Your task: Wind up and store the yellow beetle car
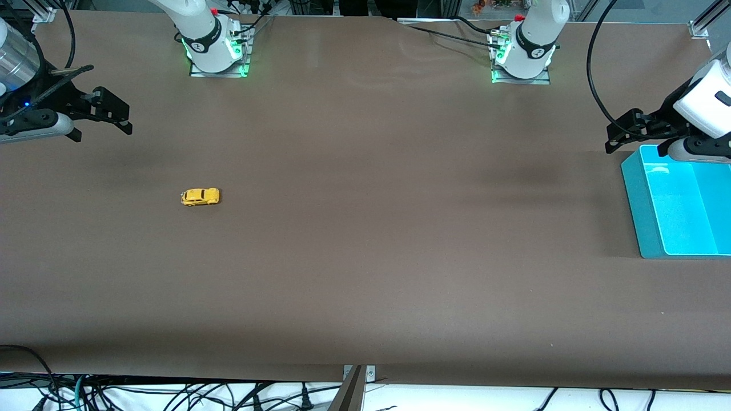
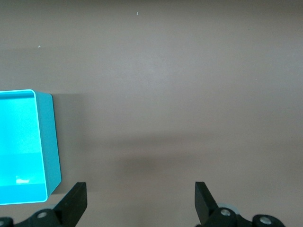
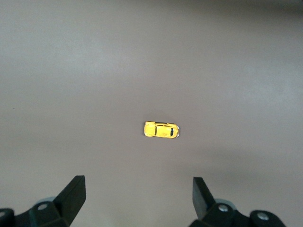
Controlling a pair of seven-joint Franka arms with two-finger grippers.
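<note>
The car (image 1: 200,197) sits on its wheels on the bare table (image 1: 365,257), toward the right arm's end, untouched and clear of everything else. Its long axis runs along the table's length, parallel to the line of the two bases.

The right gripper (image 1: 103,123) hangs above the table at the right arm's end, fingers spread wide and empty. The car lies nearer the front camera than the spot under this gripper, and a little toward the table's middle. In the right wrist view the car (image 3: 161,129) shows ahead of the spread fingertips (image 3: 75,189), roughly centred between them, its length lying across the gap. A grip across the narrow body would, in my judgement, call for a wrist turn first.

The left gripper (image 1: 625,134) waits over the table beside the bin's (image 1: 637,211) farther corner, open and empty. The bin (image 2: 51,142) appears empty.

The right arm is clearly nearer. Open table surrounds the car; no edge or obstacle crowds the approach. Bin and car are well apart.
</note>
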